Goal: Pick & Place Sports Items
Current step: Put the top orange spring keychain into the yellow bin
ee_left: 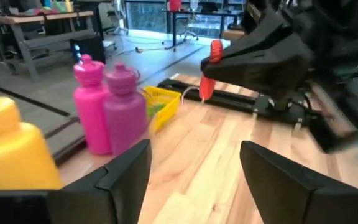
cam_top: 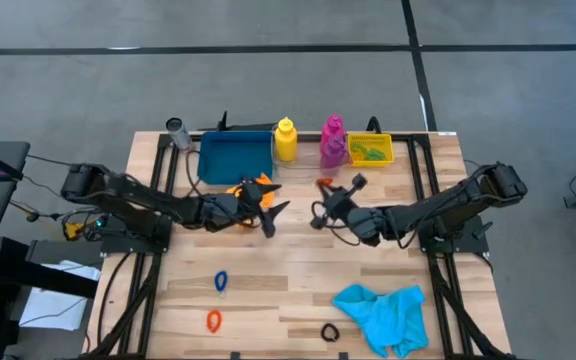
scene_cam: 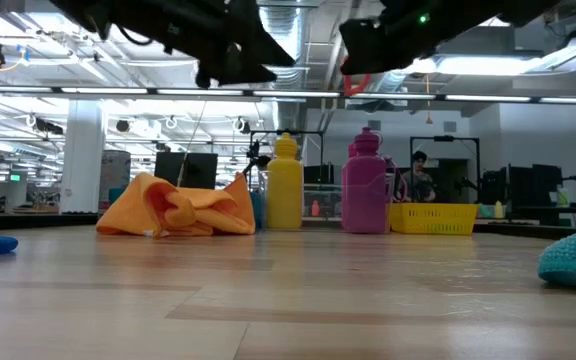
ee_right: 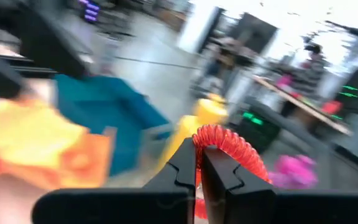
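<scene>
We find the blue tray (cam_top: 230, 158), the yellow bottle (cam_top: 285, 140), the magenta bottle (cam_top: 332, 136), the purple bottle (ee_left: 125, 112) and the small yellow bin (cam_top: 371, 150) in a row along the far edge of the table (cam_top: 298, 290). All three bottles stand upright, long axes vertical, caps up. In the left wrist view the magenta and purple bottles stand side by side, touching or nearly so; from above they overlap and we cannot separate them.

The orange cloth (cam_top: 251, 189) lies crumpled just in front of the tray, under the left gripper (cam_top: 273, 210), whose fingers are spread and hold nothing. The right gripper (cam_top: 321, 203) is raised above the table near its middle, close to the left one, fingers pressed together on a red elastic ring (ee_right: 224, 146); the ring hangs in the air in front of the bottles.

We count three more rings lying flat near the front: one blue (cam_top: 221, 282), one orange (cam_top: 214, 321), one dark (cam_top: 329, 332). One cyan cloth (cam_top: 386, 313) lies bunched at the front right, beside the dark ring.
</scene>
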Controlling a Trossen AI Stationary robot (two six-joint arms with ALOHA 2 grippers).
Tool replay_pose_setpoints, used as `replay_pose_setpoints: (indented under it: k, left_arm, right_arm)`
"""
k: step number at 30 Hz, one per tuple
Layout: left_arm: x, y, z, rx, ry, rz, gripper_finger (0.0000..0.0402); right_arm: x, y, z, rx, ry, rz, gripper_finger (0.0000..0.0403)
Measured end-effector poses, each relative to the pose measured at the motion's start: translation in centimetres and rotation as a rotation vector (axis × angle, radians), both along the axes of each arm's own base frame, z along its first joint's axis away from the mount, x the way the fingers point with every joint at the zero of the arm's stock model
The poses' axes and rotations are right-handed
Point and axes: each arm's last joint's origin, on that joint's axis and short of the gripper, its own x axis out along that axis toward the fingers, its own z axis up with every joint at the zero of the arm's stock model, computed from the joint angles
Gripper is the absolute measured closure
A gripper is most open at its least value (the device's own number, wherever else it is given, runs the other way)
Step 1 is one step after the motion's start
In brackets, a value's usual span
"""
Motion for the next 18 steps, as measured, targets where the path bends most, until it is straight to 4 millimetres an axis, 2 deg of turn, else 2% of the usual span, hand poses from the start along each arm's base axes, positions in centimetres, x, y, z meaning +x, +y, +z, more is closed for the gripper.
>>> replay_pose_setpoints:
  k: [5, 10, 14, 18]
  left_arm:
    - [-1.6, 0.2, 2.1, -0.004, -0.030, 0.002, 0.0162]
    - [-2.5, 0.2, 3.0, -0.069, -0.070, -0.008, 0.0170]
    - [-2.6, 0.2, 2.6, -0.090, -0.038, -0.002, 0.0176]
    - [-2.4, 0.2, 2.2, -0.093, -0.013, 0.000, 0.0179]
  right_arm:
    - [-1.5, -0.7, 1.4, -0.037, 0.004, -0.162, 0.0402]
    - [-3.1, -2.5, 2.8, -0.073, 0.026, -0.334, 0.0402]
    - [-4.4, -5.0, 3.7, -0.022, -0.020, -0.379, 0.0403]
    - [-6.0, -8.8, 4.0, 0.082, -0.053, -0.398, 0.0403]
